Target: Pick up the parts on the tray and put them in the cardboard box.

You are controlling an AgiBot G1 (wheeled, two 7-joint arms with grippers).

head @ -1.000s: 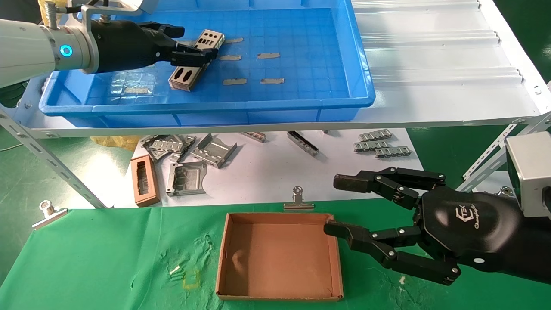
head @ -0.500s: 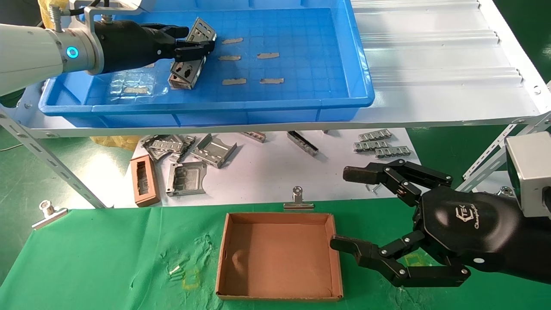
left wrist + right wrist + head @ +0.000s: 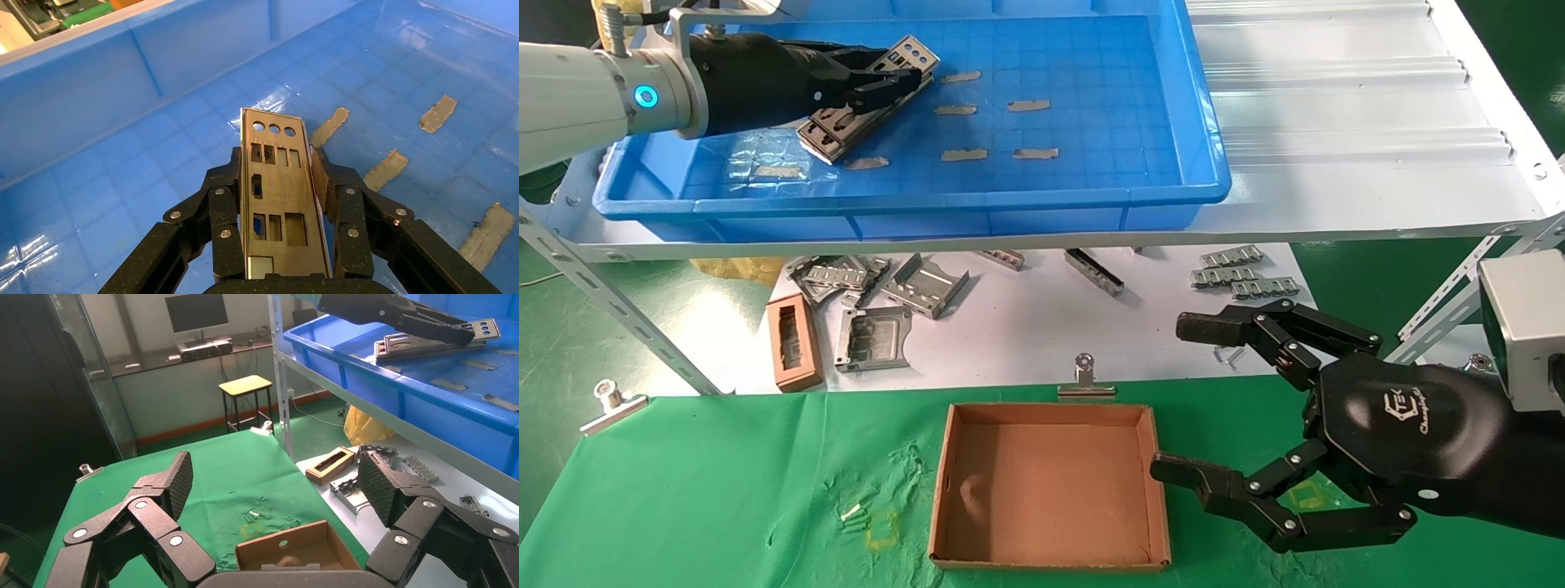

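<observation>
My left gripper [image 3: 901,78] is shut on a silver-grey part [image 3: 862,102], a long plate with round and rectangular cut-outs, and holds it just above the floor of the blue tray [image 3: 1091,82] near its far left. In the left wrist view the part [image 3: 278,202] lies between my fingers [image 3: 223,202], and the gripper [image 3: 278,162] hangs over the tray [image 3: 92,92]. The cardboard box [image 3: 1050,490] sits empty on the green cloth below. My right gripper [image 3: 1185,398] is open and empty beside the box's right wall. The right wrist view shows this gripper [image 3: 276,478] and the box [image 3: 287,545].
Short grey tape strips [image 3: 1029,104] lie on the tray floor. Folded metal brackets [image 3: 923,286] and a small brown holder [image 3: 793,343] lie on the white surface under the shelf. Binder clips [image 3: 1083,380] hold the cloth's edge. A white ribbed sheet [image 3: 1336,82] is right of the tray.
My left gripper has lifted the part off the tray floor and drawn it back to the left, uncovering a tape strip. My right gripper's jaws have spread wider and shifted slightly right.
</observation>
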